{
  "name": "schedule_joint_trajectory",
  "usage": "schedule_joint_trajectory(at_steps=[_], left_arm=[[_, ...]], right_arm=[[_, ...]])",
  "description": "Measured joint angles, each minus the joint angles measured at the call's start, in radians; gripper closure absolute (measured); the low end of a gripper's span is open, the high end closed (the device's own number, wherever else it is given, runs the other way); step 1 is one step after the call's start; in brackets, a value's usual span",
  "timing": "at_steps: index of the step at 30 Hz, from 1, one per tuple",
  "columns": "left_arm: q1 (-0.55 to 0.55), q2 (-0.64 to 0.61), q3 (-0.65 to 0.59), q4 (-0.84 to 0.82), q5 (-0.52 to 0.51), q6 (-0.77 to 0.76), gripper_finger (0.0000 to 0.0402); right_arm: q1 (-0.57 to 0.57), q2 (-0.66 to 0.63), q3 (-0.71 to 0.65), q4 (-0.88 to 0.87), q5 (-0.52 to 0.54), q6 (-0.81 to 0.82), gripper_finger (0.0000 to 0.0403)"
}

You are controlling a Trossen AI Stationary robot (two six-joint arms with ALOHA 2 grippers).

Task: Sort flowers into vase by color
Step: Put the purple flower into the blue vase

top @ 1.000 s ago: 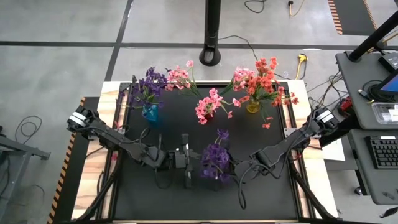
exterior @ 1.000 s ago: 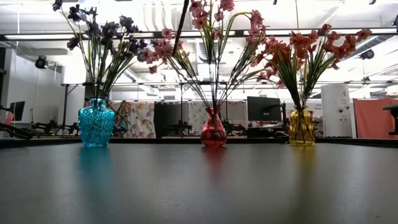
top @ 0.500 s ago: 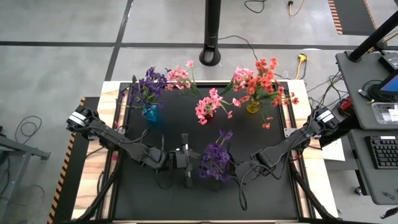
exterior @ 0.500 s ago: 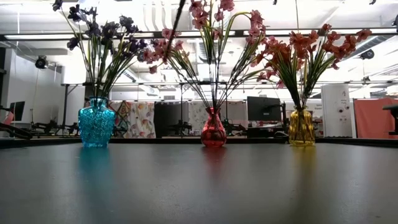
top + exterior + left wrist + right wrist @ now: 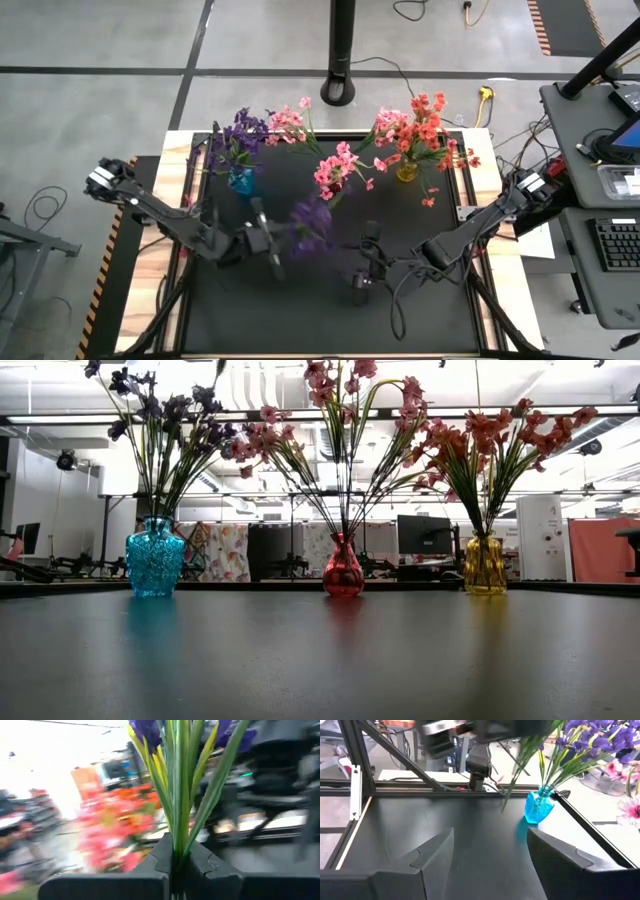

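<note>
A: Starting at the left, what has the left gripper (image 5: 272, 243) got?

B: A purple spray (image 5: 312, 222). In the left wrist view its fingers (image 5: 162, 857) are pressed together on the green stems (image 5: 176, 785), with the blossoms well beyond the tips. From above, the spray hangs over the table (image 5: 300, 320), just right of the gripper.

A: So which step is this?

B: I judge it the carry. The spray is lifted and the blue vase (image 5: 240, 180) lies ahead of the gripper, slightly to its left. That vase already holds purple flowers (image 5: 236, 140), so it looks like the right home.

A: What does the next move need?

B: Bring the stem ends over the vase mouth, stand the spray upright, lower it in, and only then let go. The neck is narrow and crowded, so the stems could catch.

A: And further right?

B: The red vase (image 5: 336, 186) with pink flowers (image 5: 336, 166) sits beyond the spray; the yellow vase (image 5: 407, 172) with orange-red ones is farther right.

A: The right gripper (image 5: 362, 283)?

B: High over the table, fingers (image 5: 432, 855) spread apart, holding nothing, well clear of the spray.
</note>
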Motion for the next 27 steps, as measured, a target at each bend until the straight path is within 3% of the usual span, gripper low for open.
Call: schedule_joint_trajectory(at_steps=[5,14,20,27], left_arm=[[0.019,-0.162,-0.131,0.041,-0.104,0.121,0.0401],[0.176,-0.419,-0.473,0.458,-0.013,0.357,0.0401],[0.307,-0.472,-0.613,0.678,-0.012,0.442,0.0401],[0.425,-0.469,-0.635,0.694,0.0,0.462,0.0402]], right_arm=[[0.0,0.0,0.0,-0.002,0.0,0.001,0.0156],[-0.001,0.0,0.0,0.002,0.0,-0.003,0.0158],[-0.005,0.0,0.0,0.006,0.0,-0.006,0.0158],[-0.021,0.0,0.0,0.006,0.001,-0.006,0.0158]])
